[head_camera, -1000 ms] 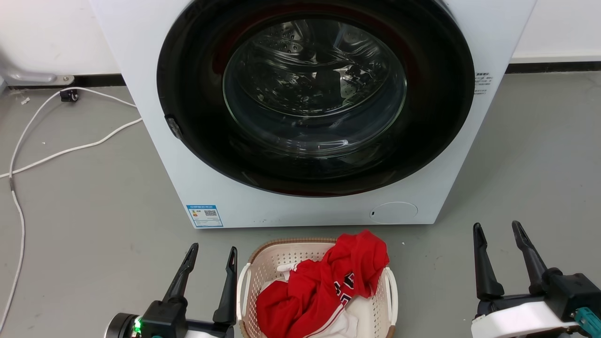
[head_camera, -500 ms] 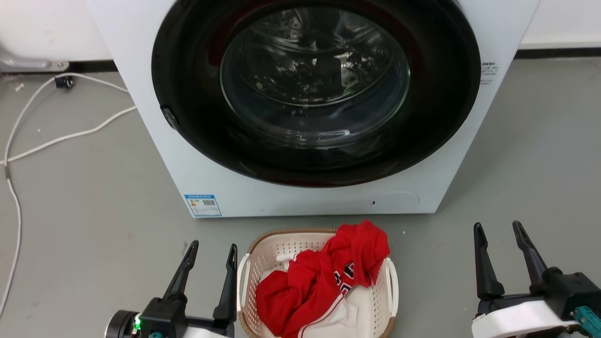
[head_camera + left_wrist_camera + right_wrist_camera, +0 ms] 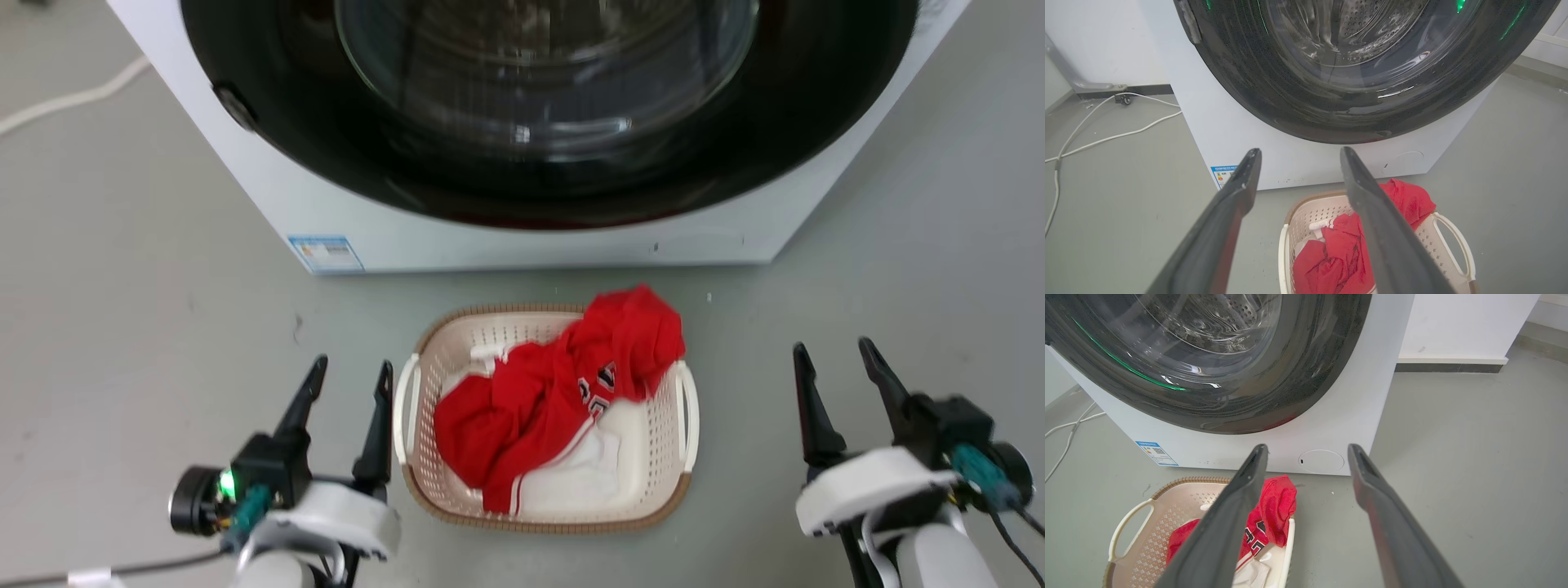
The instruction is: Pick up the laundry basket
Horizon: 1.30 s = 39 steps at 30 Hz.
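While our left gripper [image 3: 353, 363] and right gripper [image 3: 831, 345] flank the cream perforated plastic laundry basket [image 3: 657, 445], both gape empty; the lift is still to do.

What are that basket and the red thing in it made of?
The laundry basket looks like moulded matte plastic: cream walls with regular holes, a brown woven-look rim. The red garment seems soft fabric, since it crumples and folds.

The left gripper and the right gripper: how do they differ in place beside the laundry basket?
The left gripper stands close beside the left handle of the laundry basket; the right gripper stands well apart from the right handle. The left gripper's fingers lean rightward in the head view, the right gripper's leftward. Both are open and empty.
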Tool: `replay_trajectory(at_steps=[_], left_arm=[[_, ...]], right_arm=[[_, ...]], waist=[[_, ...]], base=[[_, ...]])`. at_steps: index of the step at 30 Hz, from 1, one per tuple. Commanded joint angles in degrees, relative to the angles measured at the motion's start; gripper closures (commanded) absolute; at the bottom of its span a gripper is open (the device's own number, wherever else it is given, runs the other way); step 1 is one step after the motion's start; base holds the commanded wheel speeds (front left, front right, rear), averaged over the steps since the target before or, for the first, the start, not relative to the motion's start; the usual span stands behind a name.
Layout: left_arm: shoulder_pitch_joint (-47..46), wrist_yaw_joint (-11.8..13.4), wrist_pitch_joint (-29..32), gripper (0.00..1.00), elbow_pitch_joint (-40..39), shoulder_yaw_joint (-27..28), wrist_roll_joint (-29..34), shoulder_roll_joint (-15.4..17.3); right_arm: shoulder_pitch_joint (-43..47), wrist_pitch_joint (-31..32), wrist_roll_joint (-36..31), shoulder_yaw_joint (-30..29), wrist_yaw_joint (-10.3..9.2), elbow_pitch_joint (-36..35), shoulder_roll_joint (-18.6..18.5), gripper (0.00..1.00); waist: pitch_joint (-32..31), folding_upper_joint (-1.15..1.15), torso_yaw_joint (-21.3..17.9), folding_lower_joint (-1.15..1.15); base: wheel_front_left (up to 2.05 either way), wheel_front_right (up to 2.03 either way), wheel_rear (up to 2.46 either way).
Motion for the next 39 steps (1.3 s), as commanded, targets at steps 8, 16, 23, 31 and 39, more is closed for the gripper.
replay_trajectory(at_steps=[8, 16, 23, 31, 39], left_arm=[[-13.4, -1.3, -0.2, 0.0, 14.6, -0.2, -0.4, 3.3], [-26.7, -1.7, 0.4, 0.0, 32.8, -8.6, -5.2, 6.4], [-37.2, -1.8, 7.4, 0.0, 42.3, -20.5, -15.6, 9.9], [-44.7, -1.8, 16.7, 0.0, 45.5, -31.5, -26.2, 13.4], [-49.3, -1.8, 24.7, 0.0, 44.9, -41.5, -34.4, 16.2]], right_arm=[[-10.4, 6.5, 1.6, 2.1, -0.02, 8.8, -0.1, 0.0], [-20.0, 12.5, 4.1, 4.4, -0.03, 20.1, -0.1, 0.0], [-28.3, 16.2, 6.8, 7.2, -0.02, 30.2, -0.1, 0.0], [-37.4, 19.6, 8.8, 10.1, -0.03, 41.3, -0.1, 0.0], [-45.0, 22.1, 8.7, 11.8, -0.03, 50.2, -0.1, 0.0]], waist=[[13.4, 0.0, 0.0, 0.0], [20.2, 0.0, 0.1, 0.0], [25.3, 0.0, 0.4, 0.0], [29.1, 0.0, 0.6, 0.0], [31.8, 0.0, 1.1, 0.0]], base=[[0.0, 0.0, 0.0], [0.0, 0.0, 0.0], [0.0, 0.0, 0.0], [0.0, 0.0, 0.0], [0.0, 0.0, 0.0]])
